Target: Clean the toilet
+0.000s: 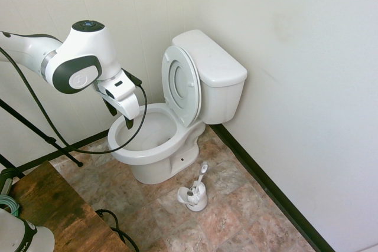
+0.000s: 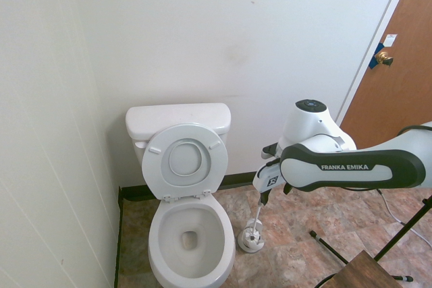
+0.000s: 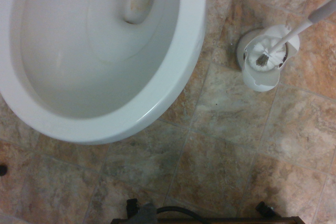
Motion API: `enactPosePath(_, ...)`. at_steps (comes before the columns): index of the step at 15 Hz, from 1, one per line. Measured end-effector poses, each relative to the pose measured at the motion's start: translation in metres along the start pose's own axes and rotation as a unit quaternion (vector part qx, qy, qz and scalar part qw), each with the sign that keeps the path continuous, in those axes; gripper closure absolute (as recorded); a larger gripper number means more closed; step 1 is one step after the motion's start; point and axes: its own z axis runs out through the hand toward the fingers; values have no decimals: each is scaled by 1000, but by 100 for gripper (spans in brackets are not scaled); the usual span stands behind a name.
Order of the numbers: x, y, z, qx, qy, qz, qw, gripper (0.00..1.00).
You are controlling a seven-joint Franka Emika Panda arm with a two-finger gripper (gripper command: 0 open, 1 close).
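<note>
Hanging above the floor beside the toilet [image 1: 155,146], the gripper [image 1: 120,116] is held wide with nothing between its fingers.

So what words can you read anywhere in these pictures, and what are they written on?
"FRANKA EMIKA": on the robot arm, in white letters on its dark band, second exterior view.
Small black-and-white label on the hand near the pincer: too small to read.
White tag on the brown door: too small to read.
Letters on the white thing in the bottom left corner of the first exterior view: cut off, unreadable.
The toilet shows no words.
</note>
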Motion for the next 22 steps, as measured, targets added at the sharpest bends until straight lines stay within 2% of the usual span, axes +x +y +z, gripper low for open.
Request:
enactPosePath(4, 14, -1, 2, 2, 1, 13, 1000, 0)
enactPosePath(8, 84, 8, 30, -11, -2, 91, 996, 0)
enactPosePath(13, 148, 0, 110, -44, 15, 204, 978, 0)
enactPosePath(16, 186, -16, 169, -54, 17, 236, 970, 0)
enactPosePath(19, 194, -14, 175, -42, 16, 263, 964, 0)
enactPosePath(22, 208, -5, 214, -32, 18, 308, 951, 0)
